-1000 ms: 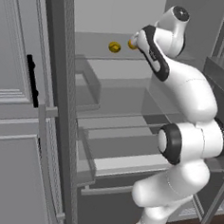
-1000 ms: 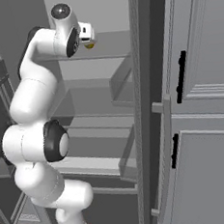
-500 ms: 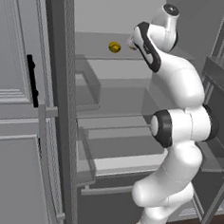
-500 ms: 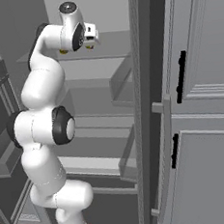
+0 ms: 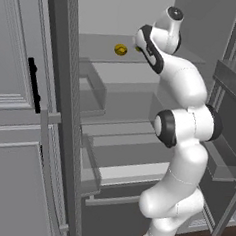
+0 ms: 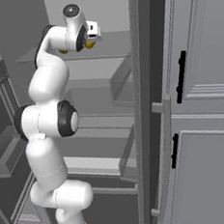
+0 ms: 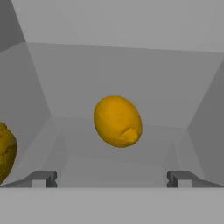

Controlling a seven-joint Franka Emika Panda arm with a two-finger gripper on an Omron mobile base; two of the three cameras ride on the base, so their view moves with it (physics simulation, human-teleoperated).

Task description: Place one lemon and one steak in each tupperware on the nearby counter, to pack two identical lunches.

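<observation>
Fridge shelf (image 5: 101, 41) w/ grey walls surrounding; nothing blocking. Bright orange-yellow lemon (image 7: 117, 121) sitting mid-shelf, dull marked lemon (image 7: 6, 151) lying beside it. Pincer (image 7: 112, 178) gaping wide, gripping nothing, facing bright lemon.

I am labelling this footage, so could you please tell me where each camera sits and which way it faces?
Left base view: behind the arm on its left, facing the open grey fridge; the white arm rises at lower right.
Right base view: behind on the right, same fridge; arm at lower left.
Hand view: on the hand, looking along the open gripper at the brighter orange-yellow lemon on the shelf; dull yellow lemon at the edge.
Both base views share the fridge shelves.
</observation>
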